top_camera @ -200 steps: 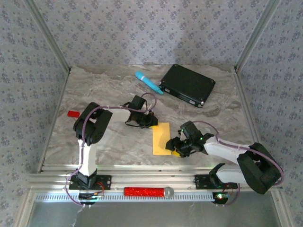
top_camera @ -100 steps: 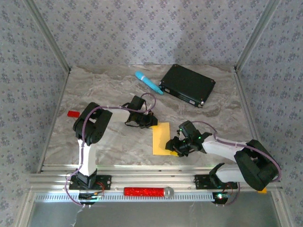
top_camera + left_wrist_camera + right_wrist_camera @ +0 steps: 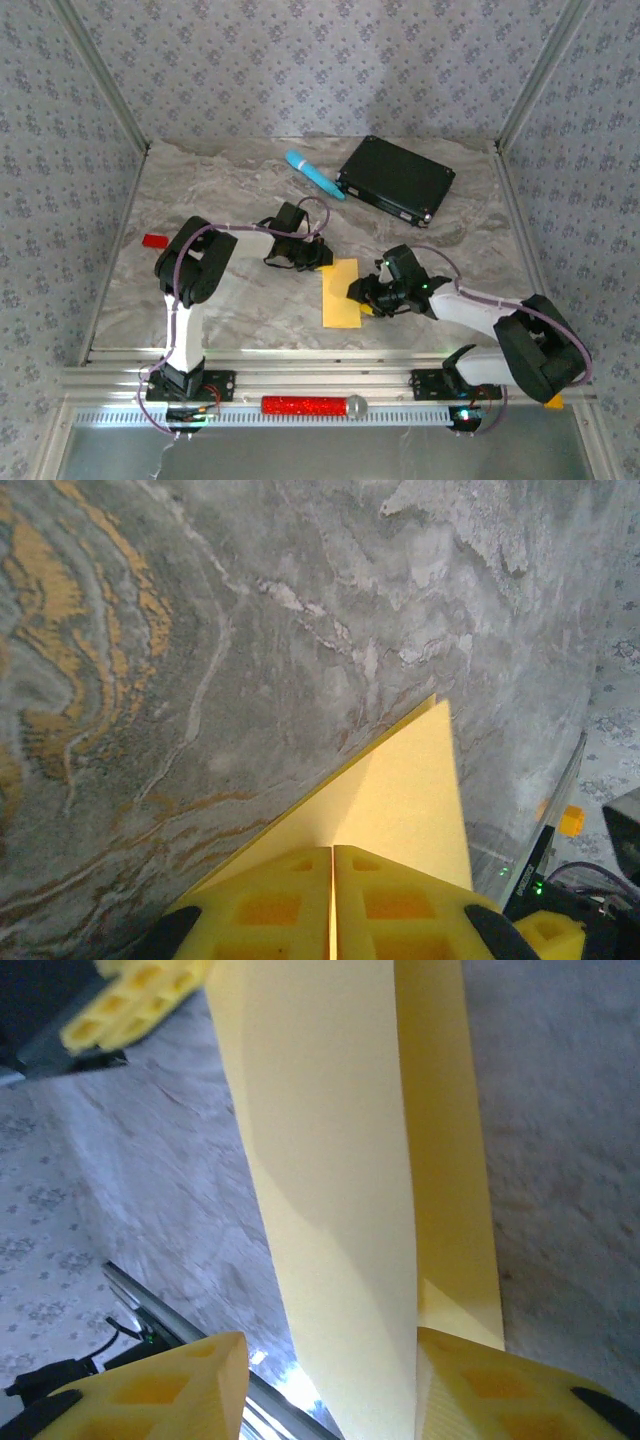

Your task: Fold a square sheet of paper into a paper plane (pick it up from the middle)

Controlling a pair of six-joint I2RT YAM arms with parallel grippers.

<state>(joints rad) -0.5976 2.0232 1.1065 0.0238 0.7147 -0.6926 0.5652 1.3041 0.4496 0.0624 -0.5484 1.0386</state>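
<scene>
The square sheet of paper [image 3: 340,294] lies folded into a narrow yellow-orange strip on the marble table, between the two arms. My left gripper [image 3: 318,256] is shut and rests its tips on the strip's far left corner. In the left wrist view the closed gripper [image 3: 332,848] sits on the paper [image 3: 410,780], which runs ahead to a pointed corner. My right gripper [image 3: 368,297] is at the strip's right edge. In the right wrist view its jaws [image 3: 325,1345] stand apart around a raised flap of the paper [image 3: 330,1160], with the right finger [image 3: 470,1380] against the flap's edge.
A black flat box [image 3: 396,180] and a light-blue cylinder [image 3: 313,174] lie at the back of the table. A small red block [image 3: 154,241] sits at the left edge. A red cylinder [image 3: 305,405] lies on the front rail, well in front of the paper's near end.
My right gripper has slid along the paper's right edge, away from the front rail, and its jaws closed somewhat then reopened a little. The left gripper and the paper's far corner have stayed put.
</scene>
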